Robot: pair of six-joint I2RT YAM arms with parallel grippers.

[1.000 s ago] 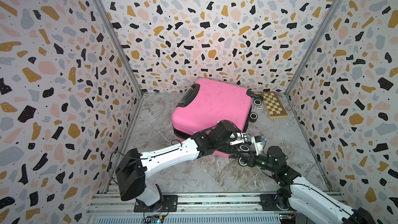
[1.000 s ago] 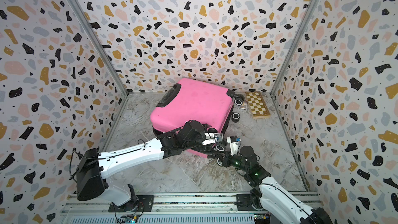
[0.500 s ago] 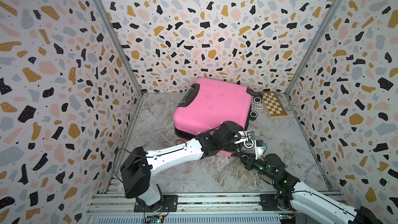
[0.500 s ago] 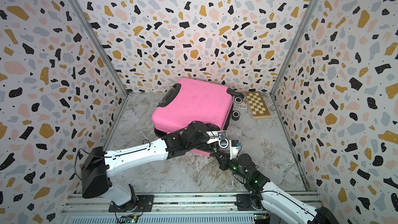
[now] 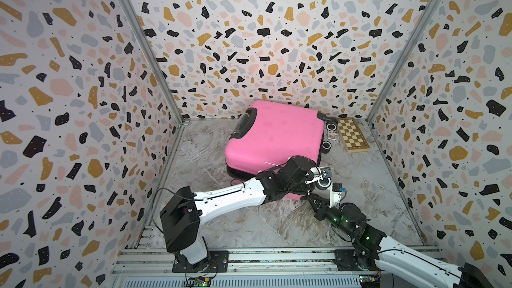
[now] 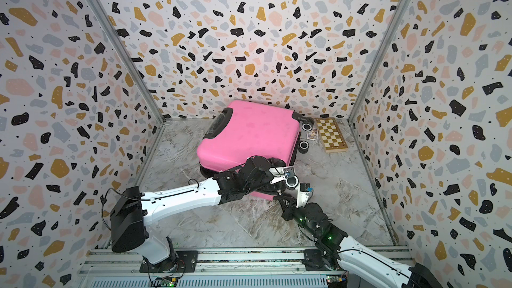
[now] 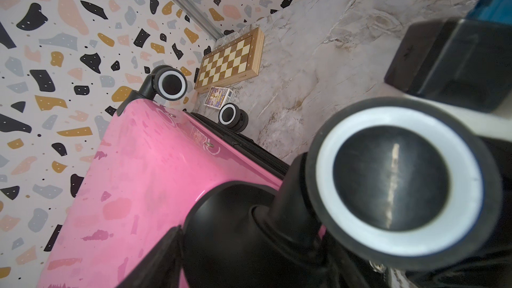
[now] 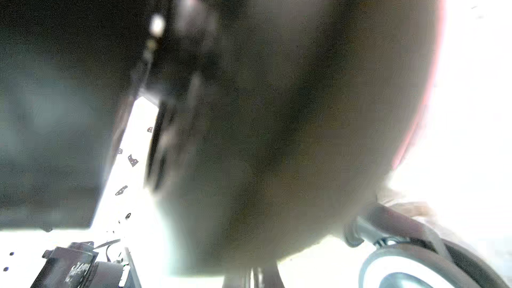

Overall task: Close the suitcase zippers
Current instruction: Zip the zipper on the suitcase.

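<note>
Right gripper (image 5: pixel 310 197) fully closed at the 5 o'clock corner of the small bright pink hard-shell suitcase (image 5: pixel 274 137); can't tell what it holds, wrist view is blurred. Left gripper (image 5: pixel 314 180) sits over that corner's black-and-white wheel (image 7: pixel 393 178), about two-thirds open. Suitcase lies flat toward 12 o'clock, black zipper band (image 7: pixel 257 152) along its wheel side. Wooden chessboard (image 5: pixel 353 134) at its 2 o'clock.

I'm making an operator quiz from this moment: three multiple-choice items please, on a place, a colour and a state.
1. Relative to the suitcase, the chessboard lies: A on top; B on the floor beside its wheels; C underneath.
2. Suitcase shell colour: A blue; B green; C pink.
3. The suitcase is: A lying down, shells folded together; B wide open; C upright on its wheels.
Key: 1B, it sits by the far wheels; 2C, pink in both top views; 3A, only outer shell shows.
</note>
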